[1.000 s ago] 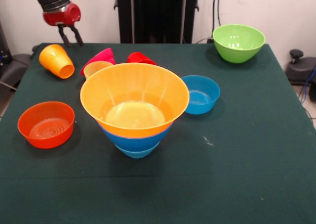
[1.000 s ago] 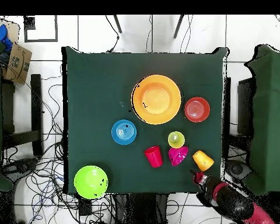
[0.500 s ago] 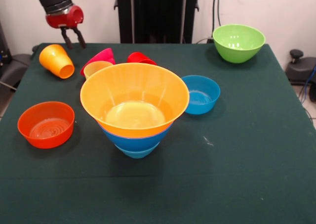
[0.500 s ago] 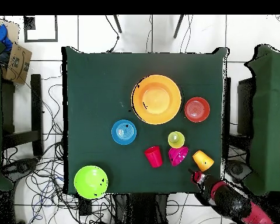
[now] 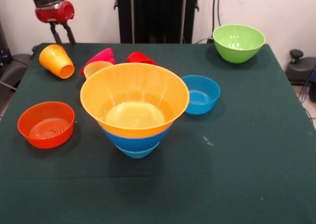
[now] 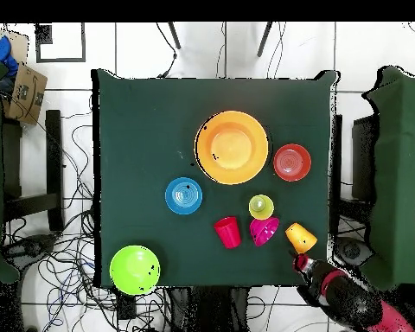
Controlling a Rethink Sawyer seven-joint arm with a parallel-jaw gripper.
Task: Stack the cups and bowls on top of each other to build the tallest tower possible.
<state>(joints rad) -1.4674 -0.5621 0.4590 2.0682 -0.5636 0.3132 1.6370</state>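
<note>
The tower (image 5: 134,103) stands mid-table: a wide yellow-orange bowl on a large blue bowl (image 5: 136,139) on a small light-blue bowl (image 5: 136,154); it also shows in the overhead view (image 6: 232,147). An orange-yellow cup (image 5: 57,61) lies on its side at the far left. A magenta bowl (image 5: 98,57), a yellow cup (image 5: 96,67) and a red cup (image 5: 139,58) sit behind the tower. My gripper (image 5: 62,36) hangs open and empty above the table's far left corner, just behind the orange-yellow cup (image 6: 300,237).
A shallow orange bowl (image 5: 46,124) sits left of the tower, a small blue bowl (image 5: 200,94) to its right. A lime green bowl (image 5: 238,42) stands at the far right corner. Cables and chairs surround the green table (image 6: 142,121).
The gripper has shifted a little left and up in the front view, staying behind the orange-yellow cup. No object has moved.
</note>
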